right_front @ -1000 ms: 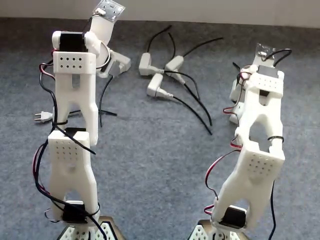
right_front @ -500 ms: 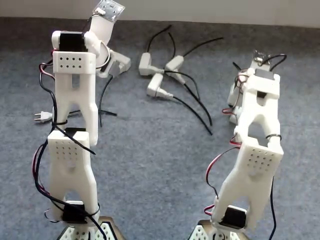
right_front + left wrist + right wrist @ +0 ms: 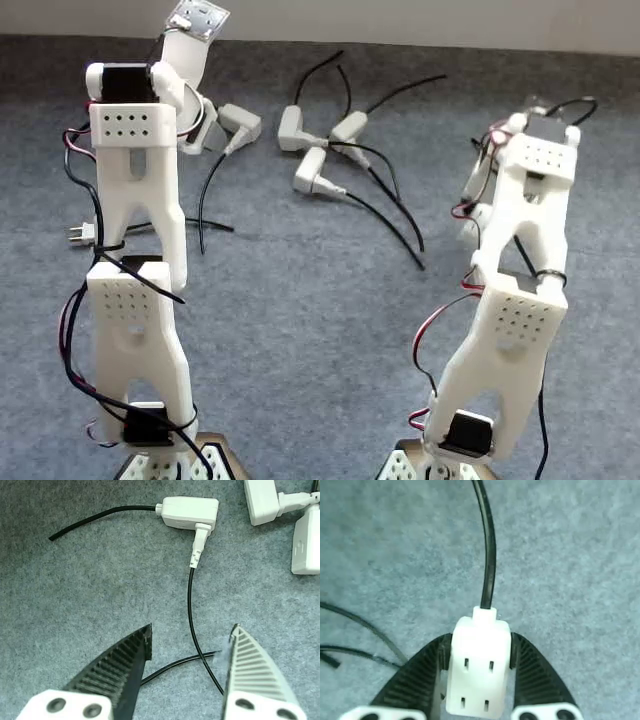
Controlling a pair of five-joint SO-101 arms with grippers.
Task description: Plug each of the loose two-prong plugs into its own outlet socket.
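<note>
In the left wrist view a white socket (image 3: 188, 512) lies on the grey carpet with a white two-prong plug (image 3: 199, 545) joined to it. My left gripper (image 3: 191, 630) hovers open just short of that pair, straddling the plug's black cable. The high view shows the same socket (image 3: 240, 124) beside the left gripper (image 3: 208, 138). Three more white sockets (image 3: 290, 128) (image 3: 348, 127) (image 3: 310, 170) lie at the back middle. A loose plug (image 3: 80, 233) lies at the far left. My right gripper (image 3: 480, 640) is shut on a white socket (image 3: 479, 672) with its slots facing the camera.
Black cables (image 3: 385, 215) trail from the sockets across the middle of the carpet. The right arm (image 3: 520, 210) stands over its gripper in the high view. A pale wall edge (image 3: 400, 20) borders the back.
The left arm has drawn back to the left, uncovering the socket and plug beside its gripper. The right arm's wrist has shifted slightly right and back.
</note>
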